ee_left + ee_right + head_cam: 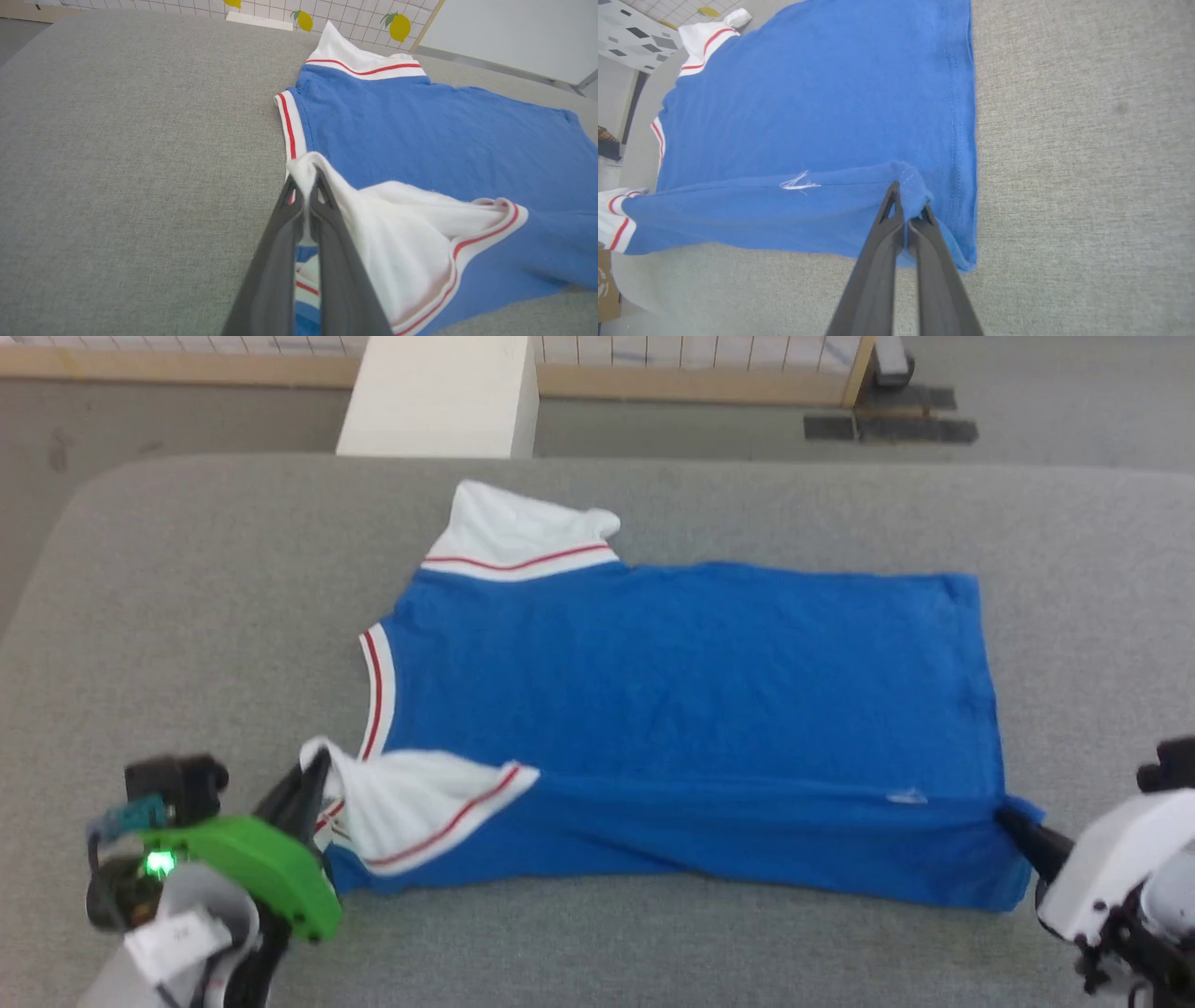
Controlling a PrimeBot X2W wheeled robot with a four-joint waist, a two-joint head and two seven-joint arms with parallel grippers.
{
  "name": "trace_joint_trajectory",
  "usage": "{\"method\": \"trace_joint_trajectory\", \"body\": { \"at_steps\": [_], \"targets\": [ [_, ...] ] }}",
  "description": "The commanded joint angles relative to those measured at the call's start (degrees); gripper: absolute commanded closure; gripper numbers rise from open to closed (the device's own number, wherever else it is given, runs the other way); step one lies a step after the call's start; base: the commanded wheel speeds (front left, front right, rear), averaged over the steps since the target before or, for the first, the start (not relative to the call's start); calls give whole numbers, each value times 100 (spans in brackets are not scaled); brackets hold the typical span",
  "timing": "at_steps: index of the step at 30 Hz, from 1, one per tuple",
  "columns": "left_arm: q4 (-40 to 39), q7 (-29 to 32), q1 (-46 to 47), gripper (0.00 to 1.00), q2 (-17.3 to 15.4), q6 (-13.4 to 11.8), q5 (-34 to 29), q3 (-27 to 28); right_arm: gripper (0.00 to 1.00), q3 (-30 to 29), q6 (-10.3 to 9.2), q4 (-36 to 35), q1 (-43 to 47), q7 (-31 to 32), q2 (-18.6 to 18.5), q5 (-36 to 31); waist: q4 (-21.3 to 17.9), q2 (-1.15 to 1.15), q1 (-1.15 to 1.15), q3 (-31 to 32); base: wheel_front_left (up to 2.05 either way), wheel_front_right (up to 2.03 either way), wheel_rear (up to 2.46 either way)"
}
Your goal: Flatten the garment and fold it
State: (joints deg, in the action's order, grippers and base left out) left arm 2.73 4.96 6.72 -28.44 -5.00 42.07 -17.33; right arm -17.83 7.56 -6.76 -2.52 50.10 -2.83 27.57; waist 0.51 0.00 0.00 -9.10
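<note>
The garment (691,691), a royal-blue T-shirt with white sleeves and red-striped trim, lies spread across the grey table (597,504), collar to the left and hem to the right. Its near long edge is lifted and folded over the body. My left gripper (313,775) is shut on the near white sleeve (411,242) at the shoulder, fabric pinched at its fingertips (303,186). At the hem, my right gripper (1013,821) is shut on the near blue corner (910,186), which bunches over its fingertips. The far sleeve (518,537) lies flat.
The table (1087,140) has bare grey surface all round the shirt, widest on the left (140,140). Beyond the far edge stand a white block (439,397), a wooden-framed tiled panel (709,364) and grey floor (1027,420).
</note>
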Motion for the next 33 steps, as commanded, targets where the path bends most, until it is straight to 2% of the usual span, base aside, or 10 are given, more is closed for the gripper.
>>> {"method": "trace_joint_trajectory", "body": {
  "at_steps": [1, 8, 17, 18, 19, 20, 21, 25, 28, 33],
  "targets": [
    [188, 0, 258, 100, 10, 88, -55, -22, 100, 24, -8, 90, -194, 63, -6, -119, -42, 0, 0, -387, 0, 0, 0],
    [1080, -71, 1073, 100, 175, 403, -115, -179, 100, 125, -8, 549, -834, 277, -5, -637, -79, 0, 0, -840, 0, 0, 0],
    [1859, -52, 1485, 100, 339, 631, -68, -324, 100, 186, -8, 957, -1149, 495, -5, -939, -40, 0, 0, -1029, 0, 0, 0],
    [1913, -61, 1495, 86, 355, 647, -59, -333, 100, 199, -8, 974, -1155, 480, -5, -899, -34, 0, 0, -1001, 0, 0, 0],
    [1937, -67, 1502, 53, 362, 658, -46, -333, 53, 202, -8, 973, -1159, 444, -5, -851, -30, 0, 0, -976, 0, 0, 0],
    [1947, -99, 1507, 0, 367, 665, -26, -313, 23, 199, -8, 979, -1152, 410, -5, -801, -25, 0, 0, -922, 0, 0, 0],
    [1937, -136, 1498, 0, 362, 647, -10, -281, 0, 188, -8, 963, -1145, 358, -5, -725, -21, 0, 0, -860, 0, 0, 0],
    [1701, -276, 1400, 0, 283, 457, 36, -88, 0, 29, -8, 786, -1068, 43, -5, -450, 21, 0, 0, -628, 0, 0, 0],
    [1373, -213, 1158, 0, 168, 162, 45, 41, 0, -107, -8, 611, -928, -152, -5, -307, 36, 0, 0, -450, 0, 0, 0],
    [489, 802, 361, 0, -53, -712, 131, 22, 0, -274, -8, 297, -576, -269, -5, -170, 27, 0, 0, -187, 0, 0, 0]
  ]
}}
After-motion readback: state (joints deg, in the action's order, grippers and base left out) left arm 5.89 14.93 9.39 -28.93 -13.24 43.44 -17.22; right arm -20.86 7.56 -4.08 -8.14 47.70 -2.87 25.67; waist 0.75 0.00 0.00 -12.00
